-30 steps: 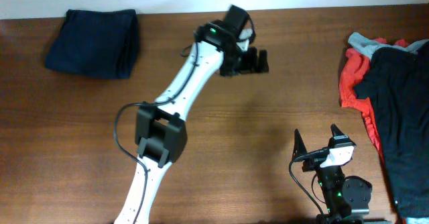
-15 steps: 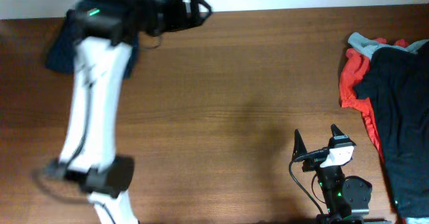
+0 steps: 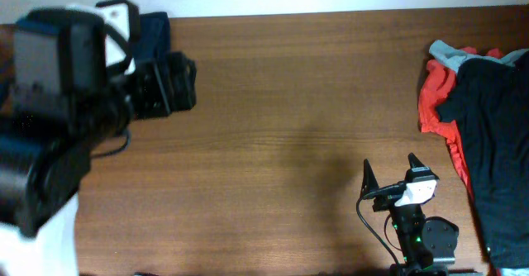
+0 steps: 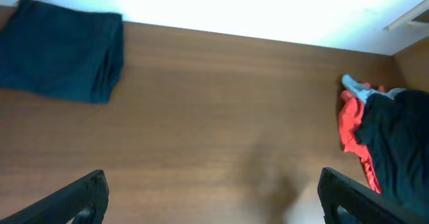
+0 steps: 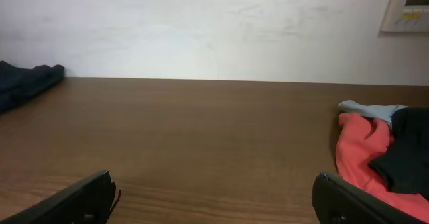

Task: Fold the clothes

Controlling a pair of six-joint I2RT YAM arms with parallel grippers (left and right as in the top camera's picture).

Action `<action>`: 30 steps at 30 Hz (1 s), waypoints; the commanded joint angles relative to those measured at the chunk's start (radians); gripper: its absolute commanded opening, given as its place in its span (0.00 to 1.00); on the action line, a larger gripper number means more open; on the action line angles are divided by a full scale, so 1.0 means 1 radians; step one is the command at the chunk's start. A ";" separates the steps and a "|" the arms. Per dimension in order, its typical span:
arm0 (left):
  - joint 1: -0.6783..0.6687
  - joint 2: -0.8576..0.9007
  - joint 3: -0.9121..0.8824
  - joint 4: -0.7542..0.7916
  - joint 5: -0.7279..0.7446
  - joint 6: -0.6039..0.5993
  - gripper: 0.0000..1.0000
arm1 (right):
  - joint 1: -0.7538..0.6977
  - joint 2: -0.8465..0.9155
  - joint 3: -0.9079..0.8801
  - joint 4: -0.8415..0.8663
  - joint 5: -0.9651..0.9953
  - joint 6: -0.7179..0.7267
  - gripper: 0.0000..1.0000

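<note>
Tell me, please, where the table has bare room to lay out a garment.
The broad middle of the table is bare, from the folded navy shorts at the far-left corner across to the unfolded pile along the right edge. The near side is free too, left of the right claw. Crowded: the right edge and the far-left corner.

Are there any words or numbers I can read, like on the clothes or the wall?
No text can be read anywhere.
The wall panel may carry markings, but it is too small and blurred to read.
The folded navy shorts and the pile of clothes show no print or label.
</note>
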 commanded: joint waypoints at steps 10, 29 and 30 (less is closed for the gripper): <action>-0.003 -0.424 -0.969 0.549 -0.203 0.019 0.99 | 0.005 -0.010 -0.005 -0.007 0.013 -0.005 0.99; -0.002 -0.785 -2.106 1.486 -0.262 0.019 0.99 | 0.005 -0.010 -0.005 -0.007 0.013 -0.005 0.99; -0.002 -0.796 -2.142 1.530 -0.262 0.019 0.99 | 0.005 -0.010 -0.005 -0.007 0.013 -0.005 0.99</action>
